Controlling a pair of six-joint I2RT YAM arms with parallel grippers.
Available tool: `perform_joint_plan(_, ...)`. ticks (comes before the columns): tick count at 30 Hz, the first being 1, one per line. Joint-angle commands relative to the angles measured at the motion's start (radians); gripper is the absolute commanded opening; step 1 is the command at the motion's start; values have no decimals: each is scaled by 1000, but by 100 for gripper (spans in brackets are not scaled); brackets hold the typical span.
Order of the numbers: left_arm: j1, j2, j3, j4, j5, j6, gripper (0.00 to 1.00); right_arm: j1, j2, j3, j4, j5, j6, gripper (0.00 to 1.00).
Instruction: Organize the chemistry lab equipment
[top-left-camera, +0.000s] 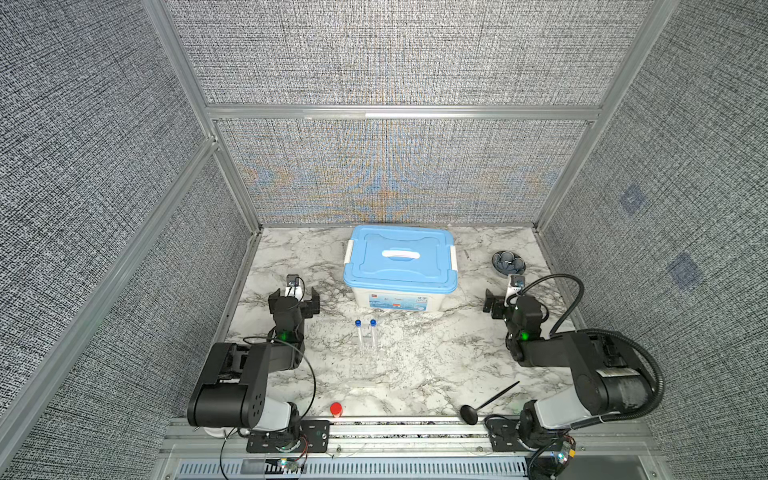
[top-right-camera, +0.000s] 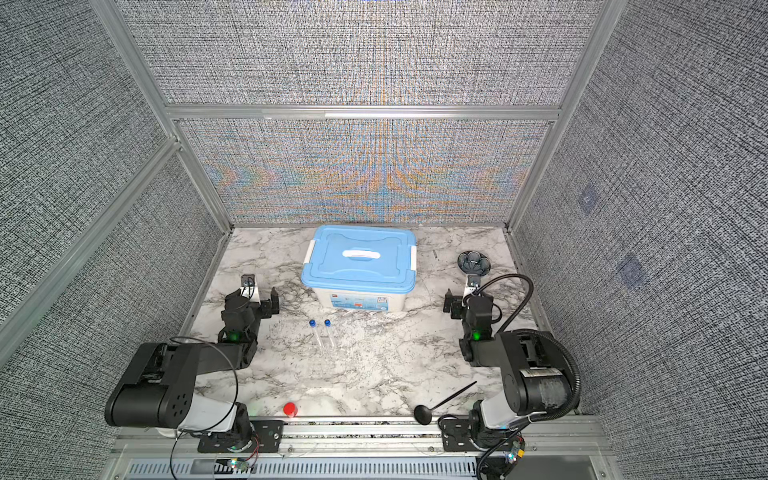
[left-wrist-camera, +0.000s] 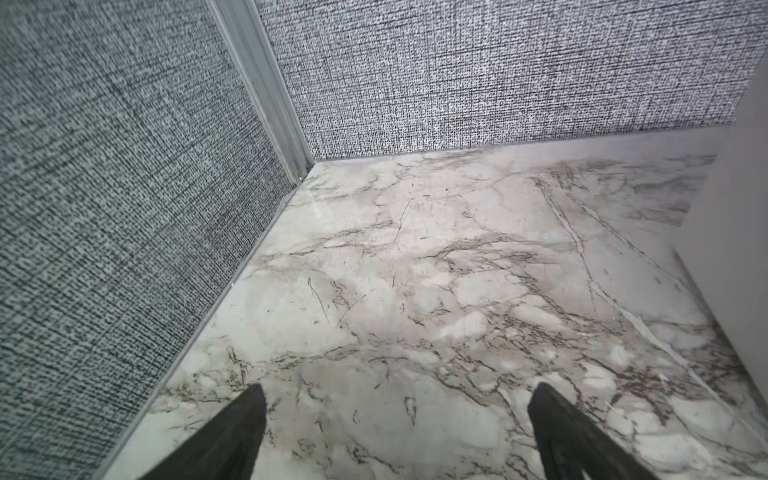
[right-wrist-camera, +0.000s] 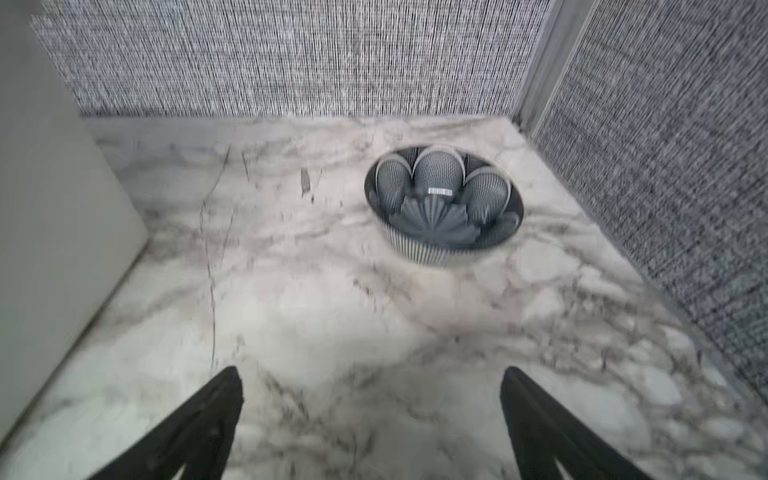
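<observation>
While both arms move apart from each other, the left gripper (left-wrist-camera: 397, 432) is spread wide and holds nothing. Near the front edge stands a small red-capped vial (top-left-camera: 336, 409). In the middle, two clear tubes with blue caps (top-left-camera: 365, 334) lie side by side before the blue-lidded storage box (top-left-camera: 400, 259), whose lid sits on. A black spoon (top-left-camera: 486, 403) lies further right, then a patterned bowl (right-wrist-camera: 444, 203). The right gripper (right-wrist-camera: 372, 419) is spread and bare too. Any pinch on a tube should be gentle and centered, since round tubes likely roll.
</observation>
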Motion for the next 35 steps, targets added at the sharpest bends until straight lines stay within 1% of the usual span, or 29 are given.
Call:
perform_joint_plan(1, 30, 35, 21, 49, 101, -52, 99, 18, 2, 25, -77, 6, -25, 99)
perform_joint_plan(3, 34, 8, 56, -60, 103, -79, 99, 17, 13, 31, -66, 3, -25, 99)
perform_joint_plan(4, 41, 16, 63, -62, 113, -79, 99, 17, 8, 29, -77, 3, -22, 99)
perform_joint_plan(7, 48, 36, 53, -10, 132, -60, 99, 17, 9, 29, -73, 7, -20, 99)
perform_joint_plan(10, 49, 30, 57, -31, 130, -68, 99, 17, 11, 30, -72, 7, -21, 99)
perform_joint_plan(13, 49, 31, 47, -9, 132, -61, 99, 18, 12, 29, -69, 7, -22, 99)
perform_joint_plan(35, 49, 28, 45, -5, 130, -61, 99, 16, 18, 46, -93, -5, -20, 99)
